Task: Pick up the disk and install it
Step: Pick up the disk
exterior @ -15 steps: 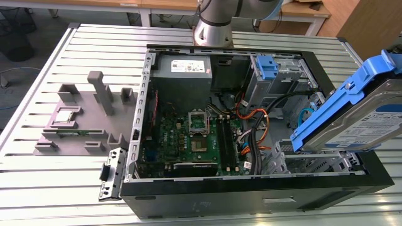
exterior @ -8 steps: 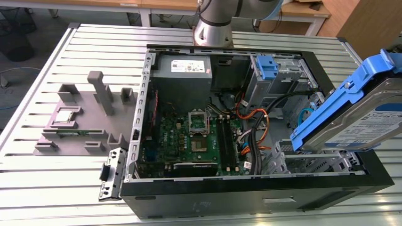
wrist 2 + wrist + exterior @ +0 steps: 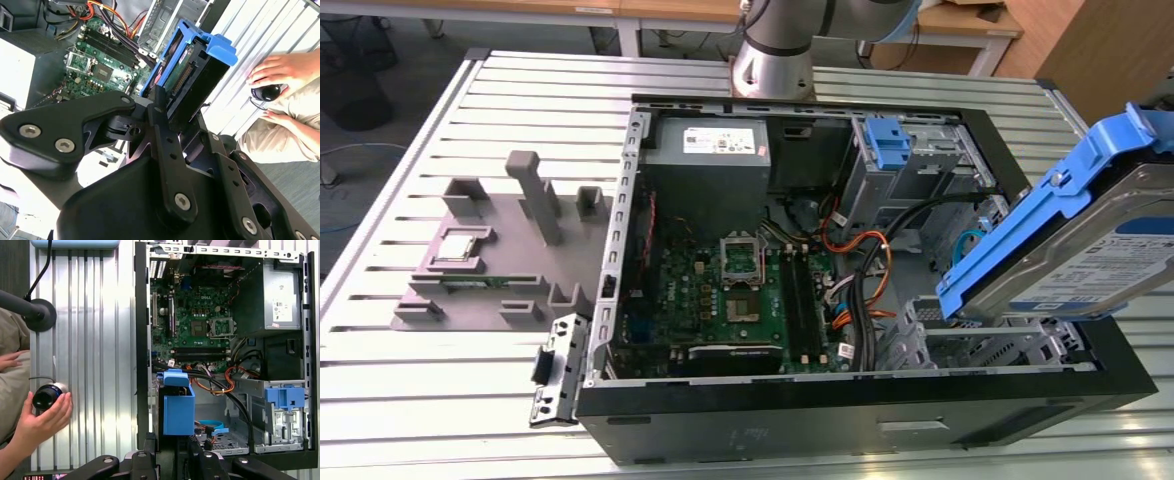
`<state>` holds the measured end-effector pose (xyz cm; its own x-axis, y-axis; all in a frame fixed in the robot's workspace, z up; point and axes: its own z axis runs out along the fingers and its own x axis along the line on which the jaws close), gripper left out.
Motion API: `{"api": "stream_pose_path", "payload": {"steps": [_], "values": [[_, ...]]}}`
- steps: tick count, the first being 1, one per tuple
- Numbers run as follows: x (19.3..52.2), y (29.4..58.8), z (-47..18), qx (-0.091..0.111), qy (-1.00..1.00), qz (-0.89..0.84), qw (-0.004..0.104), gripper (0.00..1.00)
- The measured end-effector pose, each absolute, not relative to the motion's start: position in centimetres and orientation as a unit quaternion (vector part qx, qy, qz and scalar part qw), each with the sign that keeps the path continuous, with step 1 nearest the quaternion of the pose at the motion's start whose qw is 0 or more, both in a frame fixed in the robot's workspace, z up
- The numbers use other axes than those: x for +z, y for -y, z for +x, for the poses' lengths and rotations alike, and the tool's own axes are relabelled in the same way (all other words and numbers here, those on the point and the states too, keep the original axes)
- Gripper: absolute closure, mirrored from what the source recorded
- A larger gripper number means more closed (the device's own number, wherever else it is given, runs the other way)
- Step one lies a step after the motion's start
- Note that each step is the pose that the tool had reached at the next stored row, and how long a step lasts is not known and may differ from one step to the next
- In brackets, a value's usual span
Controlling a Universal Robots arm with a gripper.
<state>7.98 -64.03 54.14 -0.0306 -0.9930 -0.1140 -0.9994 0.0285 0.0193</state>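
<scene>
The open black computer case (image 3: 854, 400) lies on its side on the slatted silver metal table (image 3: 454, 400), and everything else sits around it. The gripper (image 3: 177, 112) hangs above the case's drive-cage end, its black fingers (image 3: 159, 112) clamped on the flat silver metal disk (image 3: 1087, 255) in its blue plastic carrier. The disk is up in the air and tilted, clear of the case, with its white-and-blue label showing in the exterior view.

Inside the case, the green motherboard (image 3: 734, 290) covers the floor. The grey power-supply box (image 3: 707, 140) with a white label fills one corner, and a bare blue plastic bracket (image 3: 887, 140) stands in the bay near that box.

Outside the case, on the exterior view's left, a grey moulded fixture block (image 3: 494, 250) with upright pegs rests on the table. On the side of the case away from the power-supply box, near the table's edge, a person's hand (image 3: 42, 422) cups a round dark knob (image 3: 47, 396).
</scene>
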Motion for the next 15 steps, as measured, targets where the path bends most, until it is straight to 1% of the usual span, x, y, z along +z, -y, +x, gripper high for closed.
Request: {"api": "stream_pose_path", "payload": {"steps": [15], "values": [[54.13,63.52,7.97,0.047,-0.716,-0.695,0.035,0.65]]}}
